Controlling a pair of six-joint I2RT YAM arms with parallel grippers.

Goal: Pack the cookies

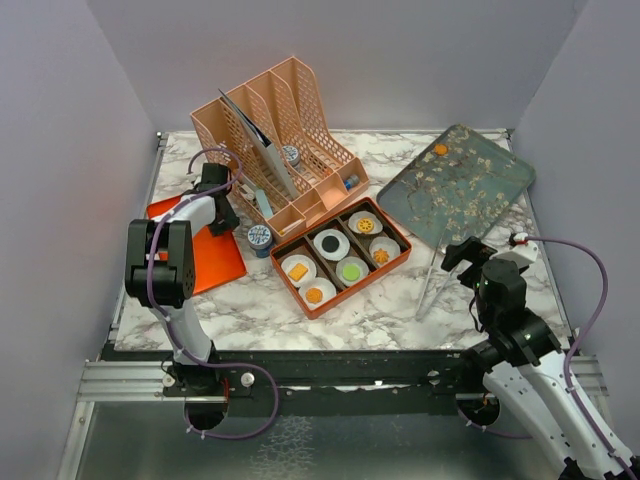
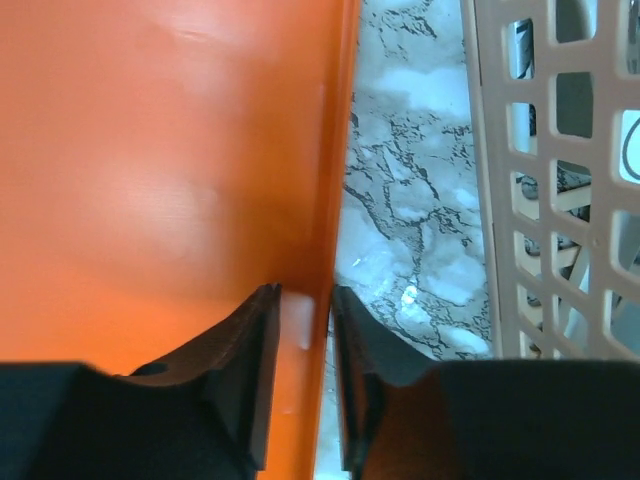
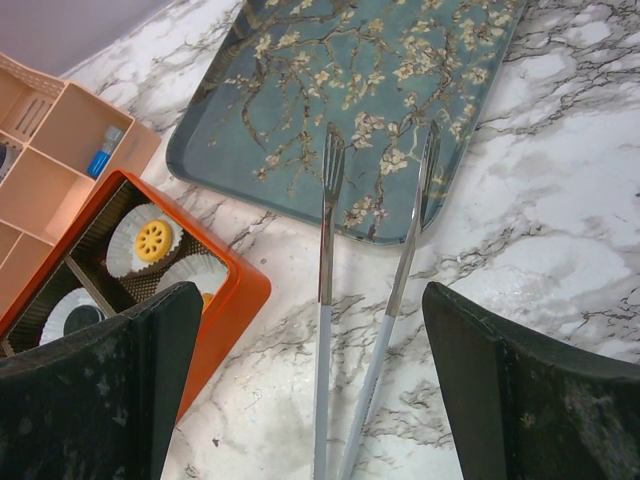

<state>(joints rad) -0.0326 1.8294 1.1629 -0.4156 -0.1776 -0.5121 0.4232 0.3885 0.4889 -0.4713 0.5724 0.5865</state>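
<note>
Pinching the orange lid (image 2: pixel 150 200) with the left pincer (image 2: pixel 305 300), holding the right pincer (image 3: pixel 312 310) open; likely light, crumbly cookies (image 1: pixel 314 294), best lifted gently by the edges.

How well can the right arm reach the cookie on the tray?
Probably yes. The right gripper is open and empty, and the cookie lies alone near the far corner of the tray, nothing over it. The tongs below the gripper are not in the way. It is a long stretch, though.
</note>
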